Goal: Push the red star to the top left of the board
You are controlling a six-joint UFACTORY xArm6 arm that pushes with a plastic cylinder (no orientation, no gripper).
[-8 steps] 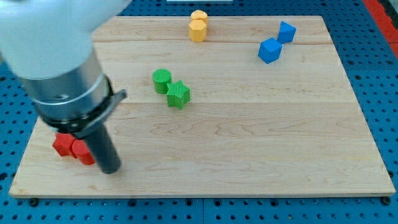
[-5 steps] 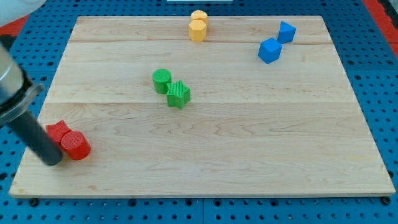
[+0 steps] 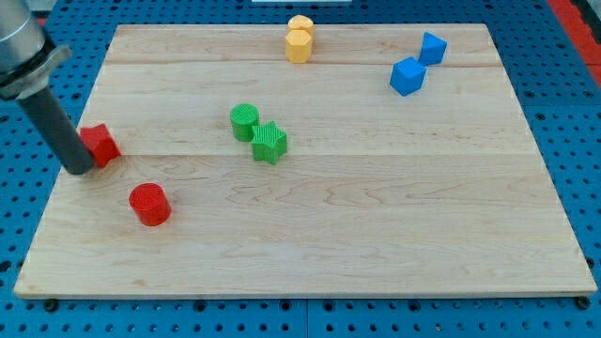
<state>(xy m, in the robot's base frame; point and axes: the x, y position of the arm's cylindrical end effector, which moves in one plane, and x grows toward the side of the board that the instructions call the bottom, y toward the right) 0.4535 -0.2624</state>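
The red star lies near the board's left edge, about halfway up. My tip touches the star's lower left side; the dark rod rises from there to the view's top left. The red cylinder stands apart, below and to the right of the star. The wooden board fills most of the view.
A green cylinder and a green star sit together left of centre. Two yellow blocks sit at the top edge. Two blue blocks sit at the top right.
My tip swept from the right of the red blocks round to their left and then up. The red star moved up along the left edge; the red cylinder shifted right and slightly up.
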